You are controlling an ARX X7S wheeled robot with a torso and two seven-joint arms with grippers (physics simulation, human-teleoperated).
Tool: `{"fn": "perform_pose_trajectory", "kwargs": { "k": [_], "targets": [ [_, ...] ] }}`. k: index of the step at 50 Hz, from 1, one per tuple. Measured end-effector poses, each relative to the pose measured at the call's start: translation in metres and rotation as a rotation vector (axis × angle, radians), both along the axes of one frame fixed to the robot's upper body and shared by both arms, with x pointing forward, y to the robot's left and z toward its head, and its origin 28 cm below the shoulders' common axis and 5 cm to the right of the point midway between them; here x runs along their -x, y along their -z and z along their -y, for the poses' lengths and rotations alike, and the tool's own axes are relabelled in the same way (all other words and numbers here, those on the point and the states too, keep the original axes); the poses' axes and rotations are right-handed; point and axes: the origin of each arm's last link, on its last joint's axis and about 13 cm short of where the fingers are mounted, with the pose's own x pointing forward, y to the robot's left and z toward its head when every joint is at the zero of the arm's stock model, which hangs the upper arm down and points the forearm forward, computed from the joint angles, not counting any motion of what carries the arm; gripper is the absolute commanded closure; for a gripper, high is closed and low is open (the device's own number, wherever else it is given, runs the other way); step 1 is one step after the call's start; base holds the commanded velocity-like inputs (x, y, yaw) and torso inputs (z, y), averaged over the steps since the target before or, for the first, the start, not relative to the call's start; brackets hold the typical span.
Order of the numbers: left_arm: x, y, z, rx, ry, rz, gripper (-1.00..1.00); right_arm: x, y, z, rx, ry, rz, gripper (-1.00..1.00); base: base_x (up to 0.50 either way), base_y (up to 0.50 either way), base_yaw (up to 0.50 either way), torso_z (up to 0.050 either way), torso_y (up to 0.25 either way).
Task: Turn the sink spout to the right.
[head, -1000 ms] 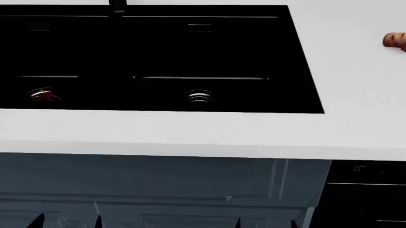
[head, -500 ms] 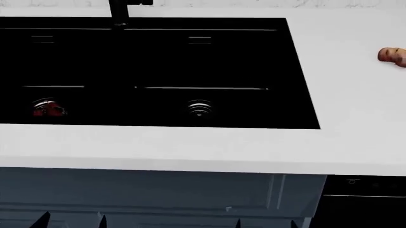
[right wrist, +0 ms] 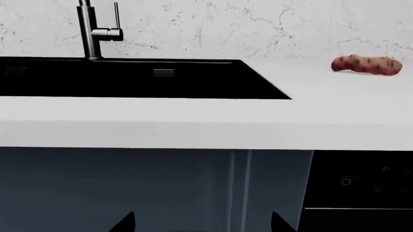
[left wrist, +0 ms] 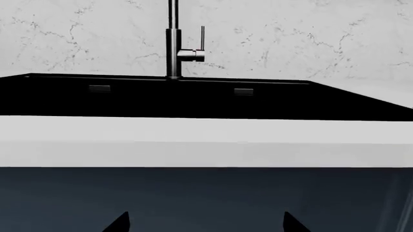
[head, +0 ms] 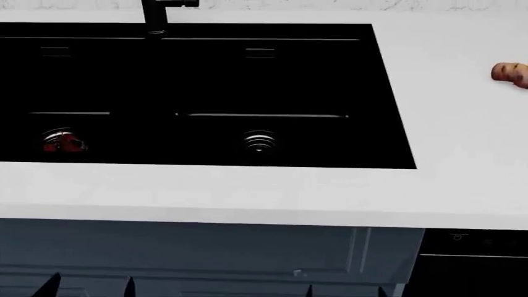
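The sink [head: 206,80] is a wide glossy black double basin with two round drains [head: 259,141]. Only the spout's thick black base column [head: 154,15] shows at the back rim in the head view. In the left wrist view the slim spout [left wrist: 173,14] rises straight up from that column, beside a thin lever [left wrist: 202,37]. It also shows in the right wrist view [right wrist: 89,29]. My left gripper [head: 89,288] [left wrist: 205,224] and right gripper [head: 347,291] [right wrist: 202,224] are open and empty. Both are low in front of the cabinet, below the counter edge and far from the spout.
A white counter [head: 247,192] surrounds the sink, with a marble wall [left wrist: 290,38] behind it. A reddish potato [head: 511,73] [right wrist: 366,64] lies on the counter at the right. A blue-grey cabinet front [head: 206,247] is below the counter, and a black appliance [head: 474,260] is at its right.
The head view rose a second ago, so the sink and counter slid down in frame and more of the spout base shows. Since half a second ago almost nothing has moved.
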Motion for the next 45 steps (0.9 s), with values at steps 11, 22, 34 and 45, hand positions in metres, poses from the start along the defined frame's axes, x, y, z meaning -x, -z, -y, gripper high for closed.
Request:
{"fn": "perform_pose_trajectory", "kwargs": {
  "k": [11,22,34,45],
  "targets": [
    [0.0,-0.018,-0.007,-0.01,-0.028,0.038,-1.0,-0.001,-0.012,0.001,-0.001,-0.001,0.017,-1.0,0.0,0.0,0.0,0.0,0.0],
    [0.002,-0.056,-0.014,0.029,-0.066,0.117,-1.0,0.001,-0.037,0.009,0.028,0.031,0.058,-1.0,0.0,0.0,0.0,0.0,0.0],
    [0.007,-0.095,-0.02,0.05,-0.096,0.213,-1.0,0.004,-0.076,0.015,0.086,0.046,0.129,-1.0,0.0,0.0,0.0,0.0,0.0],
    [0.01,-0.117,-0.026,0.047,-0.12,0.269,-1.0,0.004,-0.099,0.03,0.126,0.087,0.172,-1.0,0.0,0.0,0.0,0.0,0.0]
  ]
}}
